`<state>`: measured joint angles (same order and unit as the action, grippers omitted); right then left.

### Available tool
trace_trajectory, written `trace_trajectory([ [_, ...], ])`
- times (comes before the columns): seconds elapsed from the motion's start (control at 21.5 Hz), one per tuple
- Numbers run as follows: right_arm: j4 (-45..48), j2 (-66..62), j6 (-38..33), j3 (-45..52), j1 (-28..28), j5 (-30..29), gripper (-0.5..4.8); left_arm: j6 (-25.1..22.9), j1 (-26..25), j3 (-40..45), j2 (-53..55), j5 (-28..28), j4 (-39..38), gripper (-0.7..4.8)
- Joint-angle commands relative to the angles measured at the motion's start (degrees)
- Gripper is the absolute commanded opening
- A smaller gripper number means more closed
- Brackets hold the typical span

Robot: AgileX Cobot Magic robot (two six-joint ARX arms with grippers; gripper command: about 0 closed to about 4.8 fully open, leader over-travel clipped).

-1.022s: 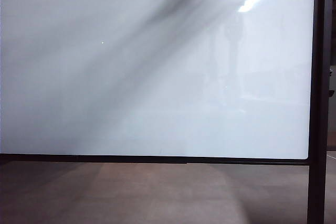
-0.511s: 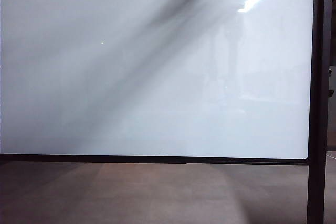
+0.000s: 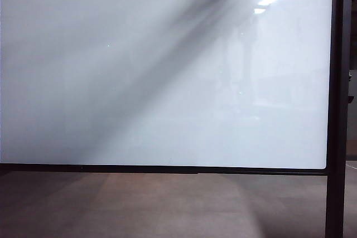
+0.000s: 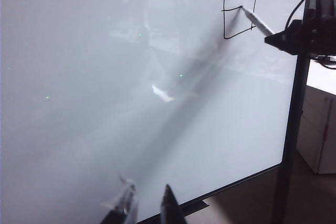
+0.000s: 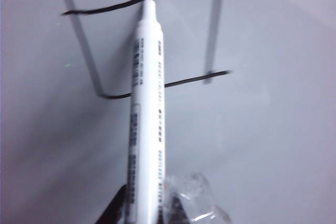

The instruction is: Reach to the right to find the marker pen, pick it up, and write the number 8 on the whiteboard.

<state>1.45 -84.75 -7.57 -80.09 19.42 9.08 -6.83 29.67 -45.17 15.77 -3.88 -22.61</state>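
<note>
Glossy whiteboard [image 4: 105, 77]; boxy number 8 [image 4: 240, 9] at two o'clock. Right tool [image 5: 152, 208] grips slim white marker pen [image 5: 147, 108], tip on line. Left tool [image 4: 147, 205] open, low.

Brownish grey floor [image 3: 167, 204] below; a white cabinet [image 4: 319, 129] stands at the side.

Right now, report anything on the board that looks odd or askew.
The 8 near the whiteboard's upper right is boxy, with a crossbar only partly drawn. The right tool holds the marker with its tip on that bar. The left tool hangs open, away from it.
</note>
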Motion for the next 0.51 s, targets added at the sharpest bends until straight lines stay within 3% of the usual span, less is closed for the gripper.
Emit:
trace_trajectory([
  [0.05,0.0,0.8,-1.5,-0.2,-1.9,1.6,-0.07,-0.2,-0.1,-0.3,0.0,0.0,0.4,0.66],
  [0.33,-1.3,0.9,-1.9,-0.1,-3.6,1.5,-0.07,-0.2,-0.1,-0.3,0.0,0.0,0.4,0.66],
  [0.51,-1.6,1.7,-1.9,-0.1,-3.5,-1.5,-0.07,-0.2,-0.1,-0.3,0.0,0.0,0.4,0.66],
])
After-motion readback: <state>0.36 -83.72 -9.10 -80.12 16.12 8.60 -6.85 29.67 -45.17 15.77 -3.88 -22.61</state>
